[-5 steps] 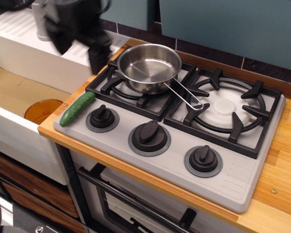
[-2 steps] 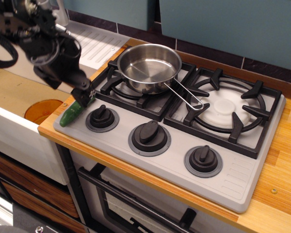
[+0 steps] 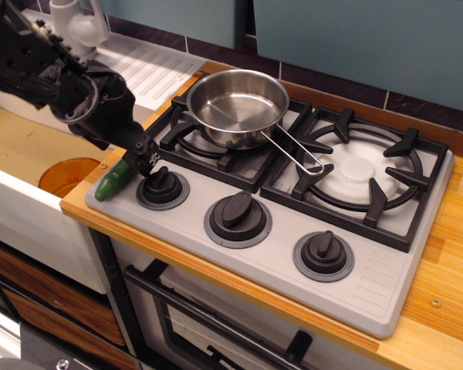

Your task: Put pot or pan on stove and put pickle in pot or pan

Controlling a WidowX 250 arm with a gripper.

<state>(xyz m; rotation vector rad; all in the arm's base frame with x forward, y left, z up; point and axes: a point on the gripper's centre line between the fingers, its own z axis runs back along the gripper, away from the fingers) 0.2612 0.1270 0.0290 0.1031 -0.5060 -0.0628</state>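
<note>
While the pan (image 3: 237,104) sat on the stove (image 3: 278,254), we observed the gripper (image 3: 144,163) over the pickle (image 3: 113,179).
We could not tell whether its jaws were closed.

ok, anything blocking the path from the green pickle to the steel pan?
Nothing visible. The small green cucumber-shaped pickle lies at the grey stove's front-left corner, the black gripper on its upper end. The shiny steel frying pan sits open and empty on the left burner; only low black grate between.
</note>
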